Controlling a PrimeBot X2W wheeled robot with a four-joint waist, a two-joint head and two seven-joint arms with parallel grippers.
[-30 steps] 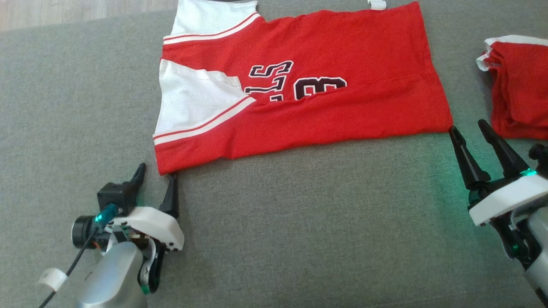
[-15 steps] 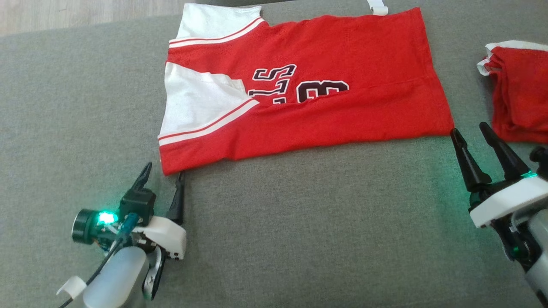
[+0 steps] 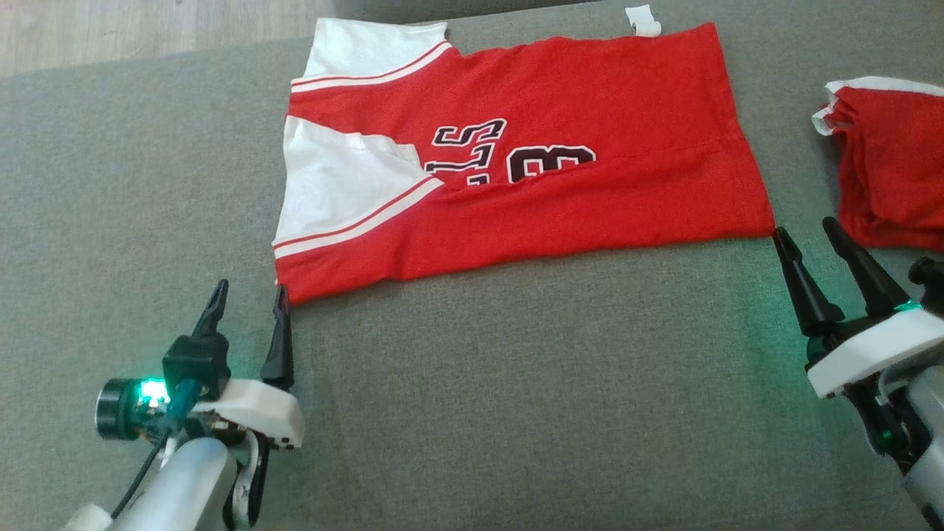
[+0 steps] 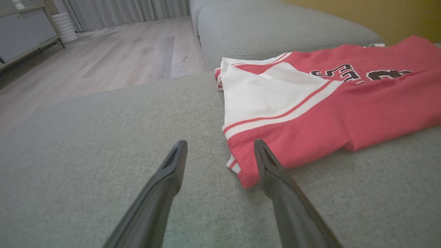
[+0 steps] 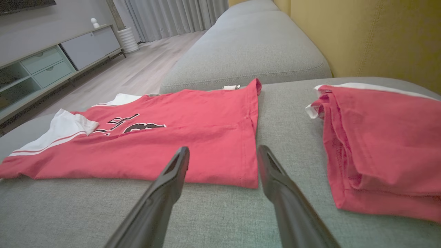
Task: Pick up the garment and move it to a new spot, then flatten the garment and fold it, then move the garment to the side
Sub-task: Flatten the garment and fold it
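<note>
Now red shirt (image 3: 553, 147) lying flat near back edge of sofa (image 3: 516, 405). Left gripper (image 3: 250, 287) hanging wide open just beside shirt's near left corner, holding nothing. Right gripper (image 3: 804, 227) hanging open too, by near right corner, empty.

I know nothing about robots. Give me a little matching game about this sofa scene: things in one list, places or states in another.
1 red-and-white numbered jersey
2 folded red garment
3 left hand
4 right hand

A open, at the jersey's hem corner
B at the far right
C spread flat, centre
D open, at the jersey's sleeve-end corner

Pairs: 1-C, 2-B, 3-D, 4-A
</note>
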